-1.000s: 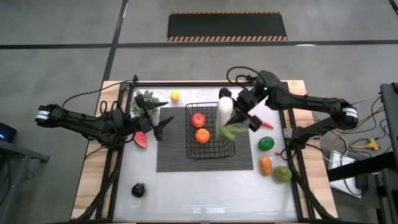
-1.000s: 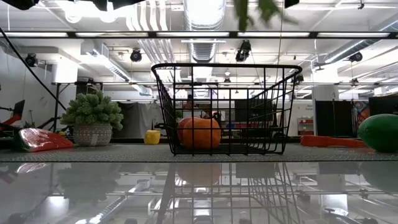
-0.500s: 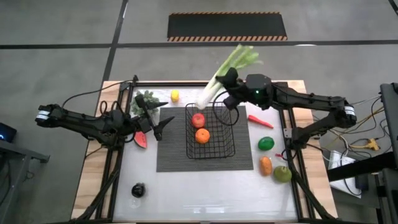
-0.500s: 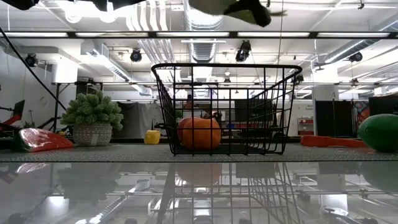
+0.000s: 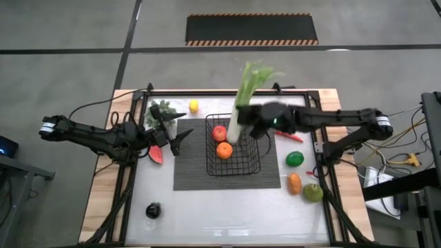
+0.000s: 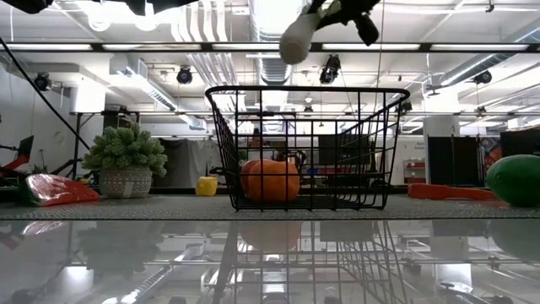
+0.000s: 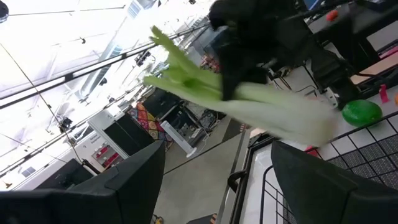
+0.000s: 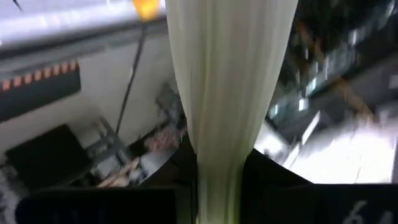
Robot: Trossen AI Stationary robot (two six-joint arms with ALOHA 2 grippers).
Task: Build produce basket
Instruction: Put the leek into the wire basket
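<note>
Holding leek [image 5: 242,103] white-end-down over basket [image 5: 249,165] | your right pincer [image 5: 256,122] pinches its stalk | left pincer [image 5: 180,140] spread, parked aside

1. Two thin dark arms, black all over, made of long links and round joints.
2. A white band with small markings near the outer end of each arm.
3. Thin black cables looping along both arms.
4. Two flat, dark fingers [image 7: 134,186] on the left gripper [image 5: 180,141].
</note>
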